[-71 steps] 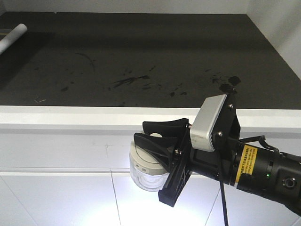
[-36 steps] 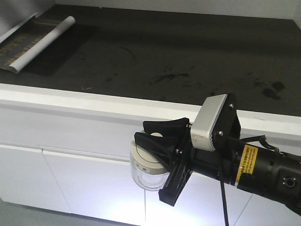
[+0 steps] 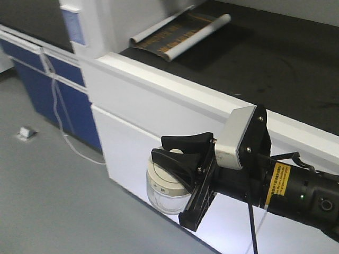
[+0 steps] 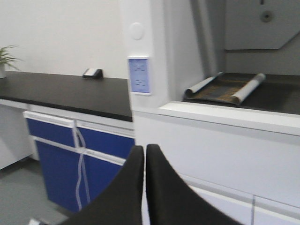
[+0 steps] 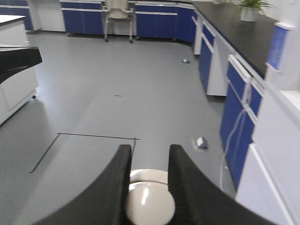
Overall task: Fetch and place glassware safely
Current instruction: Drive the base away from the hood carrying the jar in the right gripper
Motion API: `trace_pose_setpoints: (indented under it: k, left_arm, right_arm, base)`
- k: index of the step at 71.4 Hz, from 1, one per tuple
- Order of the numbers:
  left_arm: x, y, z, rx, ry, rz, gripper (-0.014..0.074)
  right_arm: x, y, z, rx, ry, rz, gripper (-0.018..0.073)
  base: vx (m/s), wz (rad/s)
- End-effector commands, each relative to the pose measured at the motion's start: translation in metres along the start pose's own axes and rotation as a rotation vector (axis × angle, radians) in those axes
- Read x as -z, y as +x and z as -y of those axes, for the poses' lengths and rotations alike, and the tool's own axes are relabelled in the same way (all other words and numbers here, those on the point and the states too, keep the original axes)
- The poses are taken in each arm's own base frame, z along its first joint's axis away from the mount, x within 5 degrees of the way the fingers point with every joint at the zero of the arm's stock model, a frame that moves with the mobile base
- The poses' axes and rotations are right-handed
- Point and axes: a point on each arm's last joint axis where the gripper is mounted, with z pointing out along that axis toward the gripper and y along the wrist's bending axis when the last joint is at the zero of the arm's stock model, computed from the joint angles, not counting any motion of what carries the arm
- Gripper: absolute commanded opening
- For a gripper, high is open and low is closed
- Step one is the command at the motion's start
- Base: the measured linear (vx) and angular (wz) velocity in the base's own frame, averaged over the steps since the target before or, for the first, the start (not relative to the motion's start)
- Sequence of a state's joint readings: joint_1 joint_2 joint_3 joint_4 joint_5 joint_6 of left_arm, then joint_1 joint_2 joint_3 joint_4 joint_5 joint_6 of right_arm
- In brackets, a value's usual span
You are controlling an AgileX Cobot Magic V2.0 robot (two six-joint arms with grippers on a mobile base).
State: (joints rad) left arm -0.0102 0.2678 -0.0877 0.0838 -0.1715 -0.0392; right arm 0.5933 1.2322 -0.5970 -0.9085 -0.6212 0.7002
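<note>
The glassware (image 3: 164,191), a squat clear jar with a cream-white lid, hangs over the grey floor in front of a white bench. My right gripper (image 3: 158,147) is shut on the lid's knob. In the right wrist view the two black fingers (image 5: 123,161) press against the round knob (image 5: 150,205), and the lid's rim (image 5: 147,175) shows beyond it. The glass body is hidden there. My left gripper (image 4: 144,148) is shut with nothing between its fingers, held in front of the white bench.
A partly unrolled sheet (image 3: 180,29) lies on the black bench top (image 3: 286,58). Blue cabinets (image 3: 58,79) with a dangling white cable stand at the left. A small white object (image 3: 25,132) sits on the grey floor. A chair (image 5: 117,14) stands far off.
The whole scene has swung: the bench slid up and right, and the floor and blue cabinets came into view. The right gripper still holds the jar the same way.
</note>
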Motion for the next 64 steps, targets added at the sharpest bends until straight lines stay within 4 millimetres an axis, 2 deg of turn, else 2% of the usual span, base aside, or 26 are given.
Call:
trace_pose_setpoints:
  k: [1,38,64]
  left_arm:
    - [-0.0012,-0.0149,0.0001,0.015,0.006,0.09,-0.0007]
    - [-0.0012,-0.0149,0.0001,0.015,0.006,0.09,-0.0007]
    - [-0.0012,-0.0149,0.0001,0.015,0.006,0.09,-0.0007]
  right_arm:
    - [0.0038,-0.0233,-0.0032,0.007,-0.03,0.128,0.0]
    - [0.0038,-0.0233,-0.0032,0.007,-0.03,0.128,0.0]
    - [0.0038,-0.0233,-0.0032,0.007,-0.03,0.128,0.0]
  base:
    - [-0.04,0.9]
    - [0.03,1.01]
    - [0.15,0.57]
